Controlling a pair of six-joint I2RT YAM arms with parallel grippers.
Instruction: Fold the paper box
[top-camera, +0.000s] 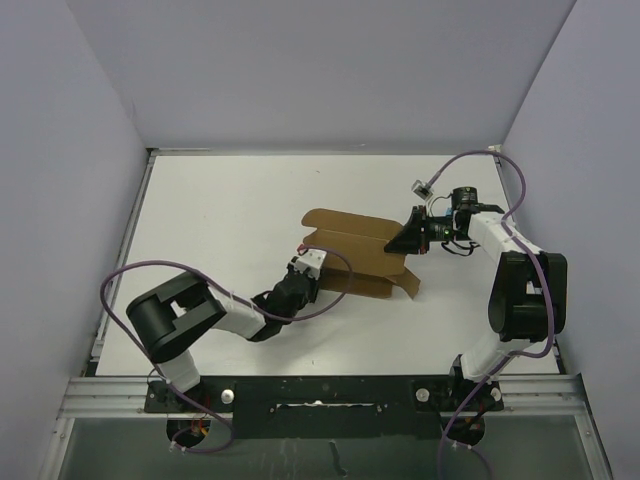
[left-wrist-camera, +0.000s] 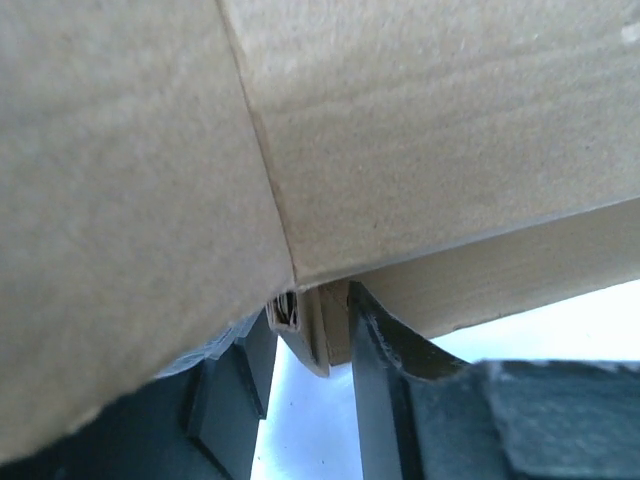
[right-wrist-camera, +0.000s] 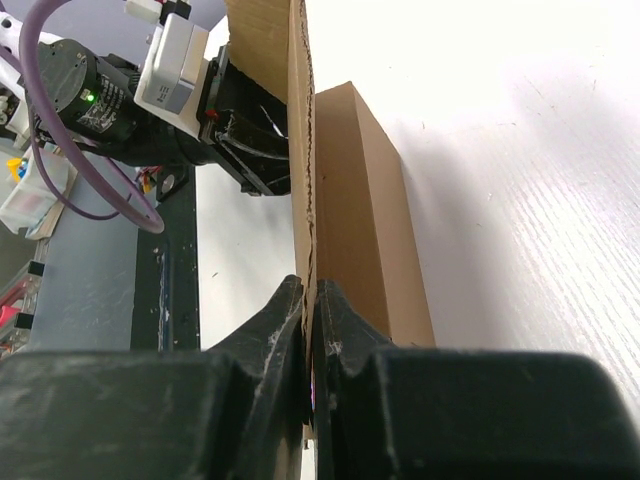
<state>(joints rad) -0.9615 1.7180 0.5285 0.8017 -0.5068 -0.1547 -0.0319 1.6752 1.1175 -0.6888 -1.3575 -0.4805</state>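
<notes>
Paper box (top-camera: 355, 255): partly folded.
Left gripper (top-camera: 312, 265): placed at its 8 o'clock, spread slightly around an edge.
Right gripper (top-camera: 412, 238): placed at 3 o'clock, pinched onto a panel.

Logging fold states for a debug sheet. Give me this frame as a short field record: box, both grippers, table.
box: brown cardboard, partly folded, some panels standing, mid-table
left gripper: at the near-left side of the box, fingers either side of a cardboard edge; grip unclear
right gripper: shut on the box, pinching a thin upright edge at its right end
table: white, box resting on it
task stage: fold not finished
</notes>
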